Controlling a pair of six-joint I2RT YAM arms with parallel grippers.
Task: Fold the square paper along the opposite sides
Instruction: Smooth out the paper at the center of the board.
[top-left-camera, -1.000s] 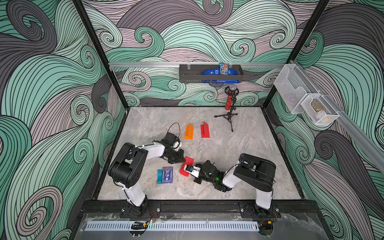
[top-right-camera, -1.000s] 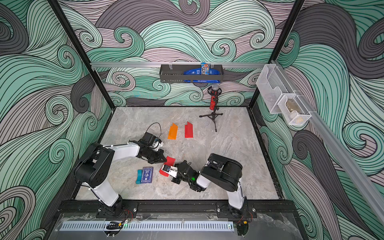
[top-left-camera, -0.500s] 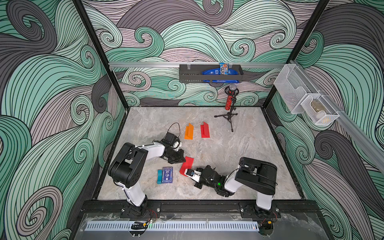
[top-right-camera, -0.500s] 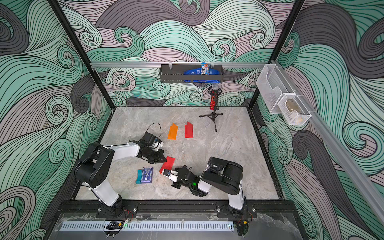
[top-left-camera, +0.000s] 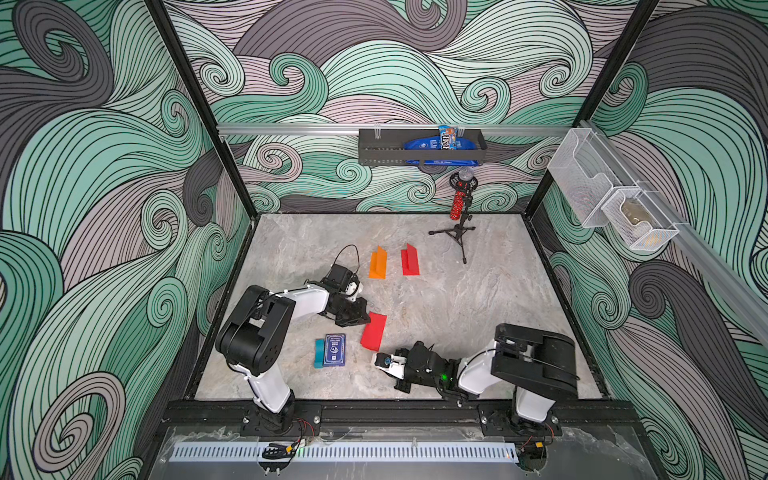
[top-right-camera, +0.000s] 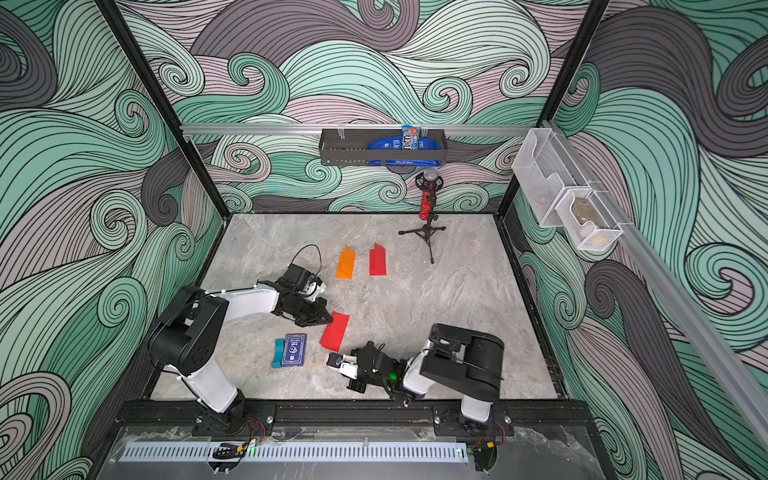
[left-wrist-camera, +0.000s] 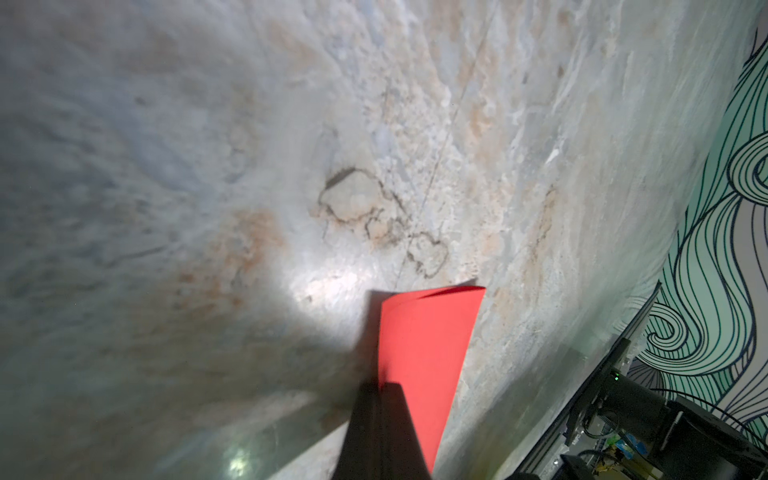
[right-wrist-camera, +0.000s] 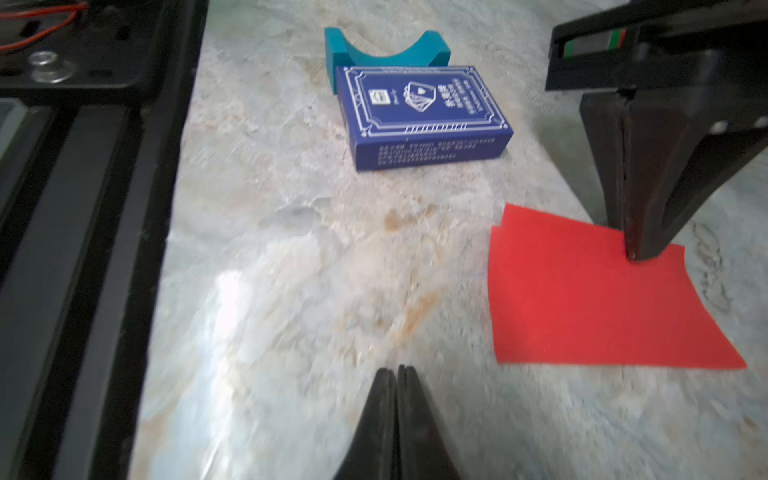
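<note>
Right end effector (right-wrist-camera: 397, 369) drew back closed, empty; left end effector (right-wrist-camera: 632, 252), closed, pins folded red paper (right-wrist-camera: 590, 303)

Place: robot lab test cell
Walls: wave-print panels (top-left-camera: 104, 208) in black frame (top-left-camera: 205, 112)
Floor: marble-look table (top-left-camera: 478, 299)
Mounting: robot arm (top-left-camera: 257, 332) bolted on front rail (top-left-camera: 395, 411)

The folded red paper sheet (top-left-camera: 373, 331) lies on the grey marble tabletop (top-left-camera: 478, 299). A blue cardboard card box (top-left-camera: 335, 350) sits left of it, with a teal plastic block (top-left-camera: 319, 353) beside the box.

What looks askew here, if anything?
The front red paper is folded slightly askew: its lower layer peeks past the top one at one corner, and the layers gape at one end.
</note>
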